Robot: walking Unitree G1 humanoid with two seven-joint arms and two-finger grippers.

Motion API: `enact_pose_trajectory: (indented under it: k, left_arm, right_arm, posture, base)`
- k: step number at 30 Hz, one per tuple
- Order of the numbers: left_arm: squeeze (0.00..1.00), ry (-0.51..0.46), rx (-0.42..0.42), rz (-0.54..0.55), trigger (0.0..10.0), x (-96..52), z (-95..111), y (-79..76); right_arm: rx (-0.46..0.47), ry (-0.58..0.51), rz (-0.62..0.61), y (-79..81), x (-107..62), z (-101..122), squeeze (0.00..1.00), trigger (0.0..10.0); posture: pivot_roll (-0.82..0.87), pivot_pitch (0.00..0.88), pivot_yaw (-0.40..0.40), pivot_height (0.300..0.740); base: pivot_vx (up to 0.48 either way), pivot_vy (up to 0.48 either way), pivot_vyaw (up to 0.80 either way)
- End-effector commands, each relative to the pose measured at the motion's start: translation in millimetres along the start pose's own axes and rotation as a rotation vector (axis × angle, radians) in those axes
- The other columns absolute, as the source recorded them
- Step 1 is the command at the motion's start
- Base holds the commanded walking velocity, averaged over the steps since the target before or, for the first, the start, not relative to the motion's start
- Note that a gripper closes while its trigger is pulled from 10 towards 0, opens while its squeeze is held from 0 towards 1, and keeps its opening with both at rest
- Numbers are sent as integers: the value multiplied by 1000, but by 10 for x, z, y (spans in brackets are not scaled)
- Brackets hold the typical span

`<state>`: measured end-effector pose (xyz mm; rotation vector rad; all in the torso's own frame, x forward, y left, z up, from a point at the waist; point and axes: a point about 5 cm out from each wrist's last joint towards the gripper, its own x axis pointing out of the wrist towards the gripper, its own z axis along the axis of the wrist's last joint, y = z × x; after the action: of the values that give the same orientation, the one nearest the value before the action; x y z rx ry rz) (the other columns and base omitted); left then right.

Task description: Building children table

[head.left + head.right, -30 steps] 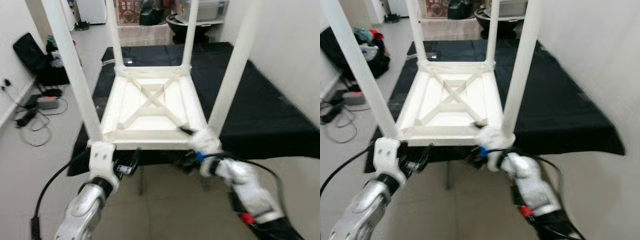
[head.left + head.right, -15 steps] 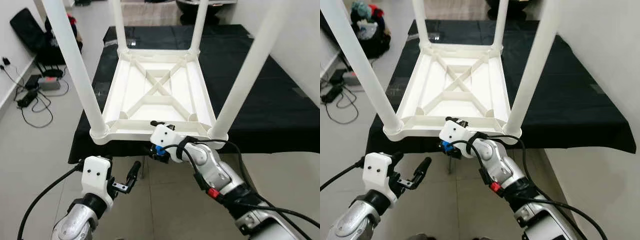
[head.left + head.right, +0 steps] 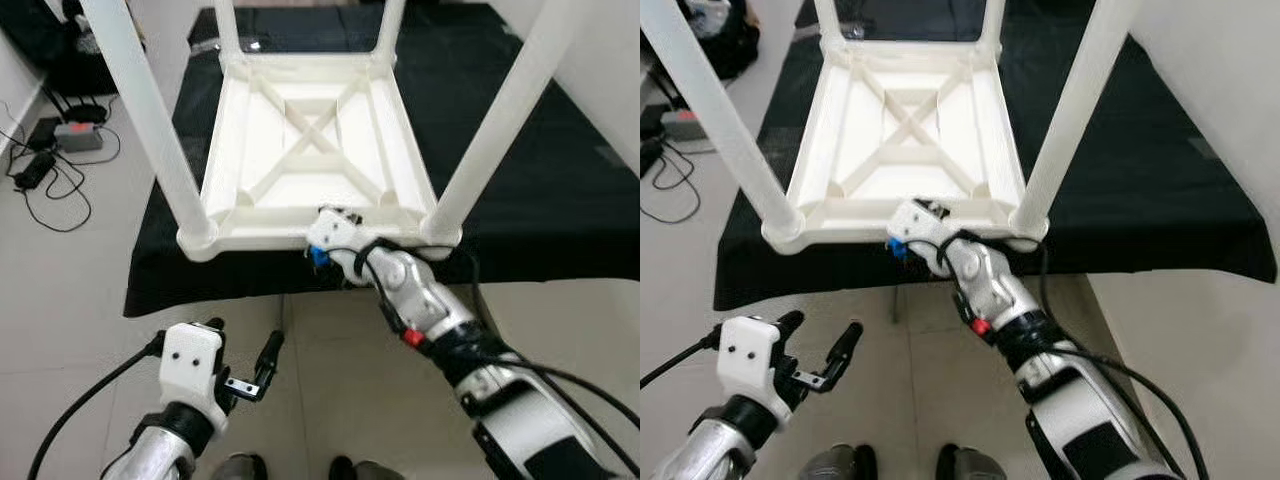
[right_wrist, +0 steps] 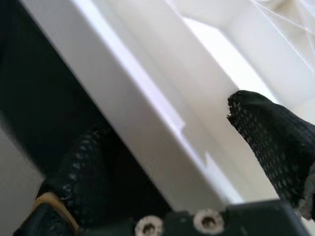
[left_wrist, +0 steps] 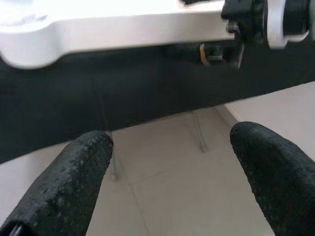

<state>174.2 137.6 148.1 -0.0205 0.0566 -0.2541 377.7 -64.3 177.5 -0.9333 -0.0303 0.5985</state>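
Now the right gripper (image 3: 335,222) straddles the upturned table (image 3: 310,150)'s near rim crosswise, fingers parted around it, while the left gripper (image 3: 262,362) hangs open, empty, in front of the table.

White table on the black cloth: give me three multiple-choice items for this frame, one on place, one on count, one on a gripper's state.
1. Where is the right gripper?
A. At the near edge of the white table
B. On the floor cables
C. Around a far leg

2. How many table legs stand upward?
A. Two
B. Three
C. Four

3. How does the left gripper stand?
A. Shut on a leg
B. Open, holding nothing
C. Shut on the cloth

Answers:
1. A: the right gripper straddles the near rim of the white table, which lies upside down on the black cloth; the right wrist view shows one finger inside the rim and one outside.
2. C: four legs rise from the corners, such as the near left leg.
3. B: the left gripper hangs over the floor in front of the table, fingers spread apart.
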Motion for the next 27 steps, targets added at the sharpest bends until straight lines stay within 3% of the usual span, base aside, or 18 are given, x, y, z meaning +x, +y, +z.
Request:
enact_pose_trajectory:
  k: [1, 5, 9, 12, 14, 15, 16, 18, 22, 26, 27]
  left_arm:
    - [0, 19, -5, 1, 10000, -45, 1, -36]
    - [0, 22, -16, 3, 10000, -78, 15, -78]
    - [0, 22, -20, 4, 10000, -85, 18, -89]
    - [0, 24, -24, 10, 10000, -95, 22, -103]
    - [0, 25, -24, 15, 10000, -98, 26, -108]
    - [0, 25, -24, 15, 10000, -98, 26, -108]
    - [0, 27, -25, 17, 10000, -92, 24, -105]
    - [0, 27, -25, 17, 10000, -89, 24, -106]
    - [0, 28, -25, 17, 10000, -77, 21, -104]
    - [0, 30, -17, 17, 10000, -59, 18, -91]
    - [0, 30, -17, 17, 10000, -59, 18, -91]
  right_arm:
    - [16, -38, -87, -167, 49, 133, 0, 10000]
    - [32, -79, -144, -301, 156, 368, 0, 10000]
    - [40, -91, -170, -351, 183, 445, 0, 10000]
    - [94, -132, -172, -407, 221, 586, 0, 10000]
    - [133, -259, -1, -296, 228, 738, 0, 10000]
    - [133, -259, -1, -296, 228, 738, 0, 10000]
    - [157, -395, 289, -95, 132, 739, 0, 10000]
    - [174, -415, 351, -76, 92, 692, 0, 10000]
    - [213, -411, 316, -186, 82, 612, 0, 10000]
    - [263, -323, 117, -447, 140, 546, 0, 10000]
    - [263, -323, 117, -447, 140, 546, 0, 10000]
  posture:
    - [87, 274, -81, 740]
    - [101, 285, -97, 740]
    - [105, 288, -101, 740]
    - [116, 288, -109, 740]
    - [118, 287, -111, 740]
    - [118, 287, -111, 740]
    - [112, 282, -110, 740]
    - [112, 282, -110, 740]
    - [103, 276, -106, 740]
    - [106, 270, -97, 740]
    - [106, 270, -97, 740]
  base:
    - [0, 0, 0]
    - [0, 0, 0]
    - [0, 0, 0]
    - [0, 0, 0]
    - [0, 0, 0]
    - [0, 0, 0]
    - [0, 0, 0]
    - [0, 0, 0]
    - [0, 0, 0]
    - [0, 0, 0]
    - [0, 0, 0]
